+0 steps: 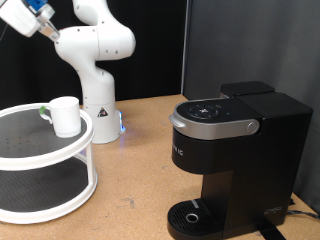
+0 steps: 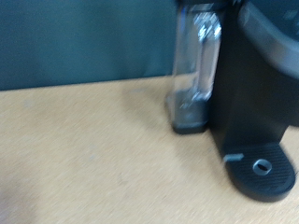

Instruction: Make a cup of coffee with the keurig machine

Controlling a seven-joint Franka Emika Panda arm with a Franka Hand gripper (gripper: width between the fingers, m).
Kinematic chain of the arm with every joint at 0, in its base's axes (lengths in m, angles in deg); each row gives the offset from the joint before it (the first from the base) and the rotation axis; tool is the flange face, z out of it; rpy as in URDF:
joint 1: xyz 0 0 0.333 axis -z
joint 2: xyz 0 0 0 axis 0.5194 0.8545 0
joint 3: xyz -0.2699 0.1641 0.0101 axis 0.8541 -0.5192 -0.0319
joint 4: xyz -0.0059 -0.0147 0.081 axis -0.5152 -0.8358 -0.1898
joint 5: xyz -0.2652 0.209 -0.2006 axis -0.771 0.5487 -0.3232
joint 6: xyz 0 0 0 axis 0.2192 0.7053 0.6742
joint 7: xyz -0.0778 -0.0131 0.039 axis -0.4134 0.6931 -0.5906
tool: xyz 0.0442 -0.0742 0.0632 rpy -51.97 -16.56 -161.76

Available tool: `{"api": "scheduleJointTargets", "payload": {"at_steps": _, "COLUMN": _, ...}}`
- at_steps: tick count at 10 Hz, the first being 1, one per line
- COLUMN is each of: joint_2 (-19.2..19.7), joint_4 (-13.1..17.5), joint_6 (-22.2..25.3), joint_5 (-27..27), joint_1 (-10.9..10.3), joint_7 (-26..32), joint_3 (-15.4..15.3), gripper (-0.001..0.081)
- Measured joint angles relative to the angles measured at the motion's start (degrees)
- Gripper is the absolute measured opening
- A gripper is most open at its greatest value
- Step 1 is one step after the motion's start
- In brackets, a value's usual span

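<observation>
The white cup (image 1: 65,115) stands on the top shelf of a round two-tier white rack (image 1: 45,160) at the exterior view's left; a green mark shows on its handle side. The black keurig machine (image 1: 235,160) stands at the exterior view's right, lid shut, with its silver-grey handle (image 1: 212,126) and its round drip base (image 1: 193,217) bare. The wrist view shows the machine's black body (image 2: 248,103), its clear water tank (image 2: 194,65) and the drip base (image 2: 264,171). The gripper shows at the exterior view's top left, at the end of the white arm (image 1: 95,45).
The arm's base (image 1: 100,115) stands on the wooden table behind the rack. A dark backdrop hangs behind the table. A cable (image 1: 300,213) lies at the machine's right. Bare tabletop (image 1: 135,185) lies between rack and machine.
</observation>
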Motion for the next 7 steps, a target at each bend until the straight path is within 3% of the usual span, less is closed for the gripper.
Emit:
{"api": "scheduleJointTargets", "payload": {"at_steps": 2, "joint_2": 0.1, "joint_4": 0.6, "joint_6": 0.5, "joint_5": -3.2, "joint_1": 0.6, "joint_7": 1.3, "joint_3": 2.4, "gripper": 0.0}}
{"api": "scheduleJointTargets", "payload": {"at_steps": 7, "joint_2": 0.1, "joint_4": -0.6, "joint_6": -2.2, "joint_5": -3.8, "joint_1": 1.6, "joint_7": 1.5, "joint_3": 3.8, "gripper": 0.0}}
